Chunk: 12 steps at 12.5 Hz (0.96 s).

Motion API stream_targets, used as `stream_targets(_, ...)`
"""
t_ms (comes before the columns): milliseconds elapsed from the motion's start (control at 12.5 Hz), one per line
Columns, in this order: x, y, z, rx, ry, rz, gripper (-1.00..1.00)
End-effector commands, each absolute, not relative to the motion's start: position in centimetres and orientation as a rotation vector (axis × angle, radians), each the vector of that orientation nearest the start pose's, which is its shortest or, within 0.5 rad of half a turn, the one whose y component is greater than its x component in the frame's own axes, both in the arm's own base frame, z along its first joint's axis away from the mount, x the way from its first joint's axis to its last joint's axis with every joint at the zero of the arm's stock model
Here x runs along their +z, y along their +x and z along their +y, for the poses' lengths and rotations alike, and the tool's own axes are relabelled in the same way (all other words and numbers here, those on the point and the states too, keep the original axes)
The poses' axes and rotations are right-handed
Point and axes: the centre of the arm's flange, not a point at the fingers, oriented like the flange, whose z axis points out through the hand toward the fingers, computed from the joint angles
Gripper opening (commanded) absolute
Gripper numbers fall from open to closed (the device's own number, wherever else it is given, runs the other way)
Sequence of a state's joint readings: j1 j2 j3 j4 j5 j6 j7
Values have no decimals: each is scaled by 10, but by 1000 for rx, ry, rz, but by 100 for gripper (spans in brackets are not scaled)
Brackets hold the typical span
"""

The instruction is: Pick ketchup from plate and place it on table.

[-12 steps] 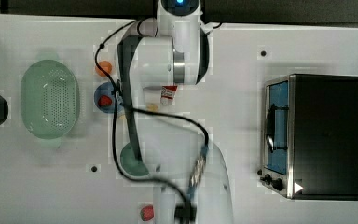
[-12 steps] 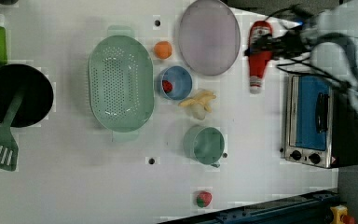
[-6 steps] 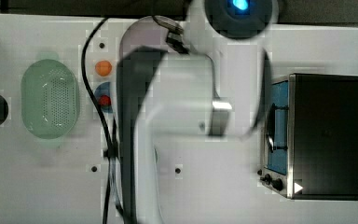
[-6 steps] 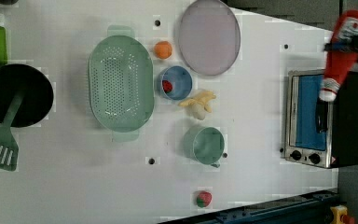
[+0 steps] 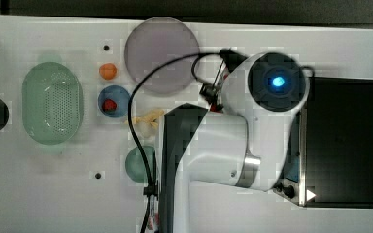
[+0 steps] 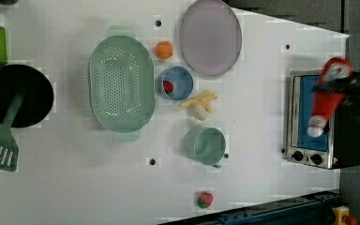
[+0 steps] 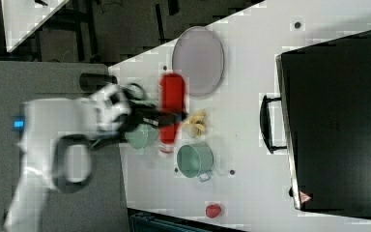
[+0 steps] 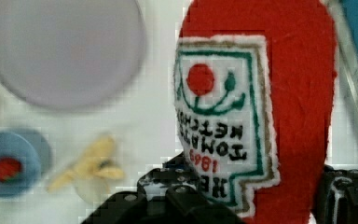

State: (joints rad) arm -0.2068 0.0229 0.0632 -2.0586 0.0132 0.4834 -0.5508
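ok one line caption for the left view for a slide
Gripper carries the ketchup above the table, plate bare.

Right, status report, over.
Gripper shut on ketchup, held aloft. Plate bare. Banana and green cup sit nearby on table.

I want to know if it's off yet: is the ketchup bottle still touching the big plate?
Apart. In the left view the ketchup hangs by the toaster oven, with bare table between it and the empty plate.
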Motion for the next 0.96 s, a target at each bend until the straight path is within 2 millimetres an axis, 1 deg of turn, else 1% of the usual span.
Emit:
stream_targets(80,345,522,-58,135,-3083,518,27)
stream_targets(240,307,511,-52,129,-3084,504,27)
stream_targets(320,289,508,-49,164,-3082,501,27)
stream_targets(480,260,506,-46,236,-3075,500,27)
stream_targets(640,237,509,-45,228,-3071,497,27)
stream_targets(720,230,510,-44,221,-3070,495,36)
stream_targets(800,227,509,-43,228,-3069,493,57)
stream_targets(880,228,509,-43,224,-3070,492,79)
stream_targets(960,234,512,-42,205,-3071,488,98)
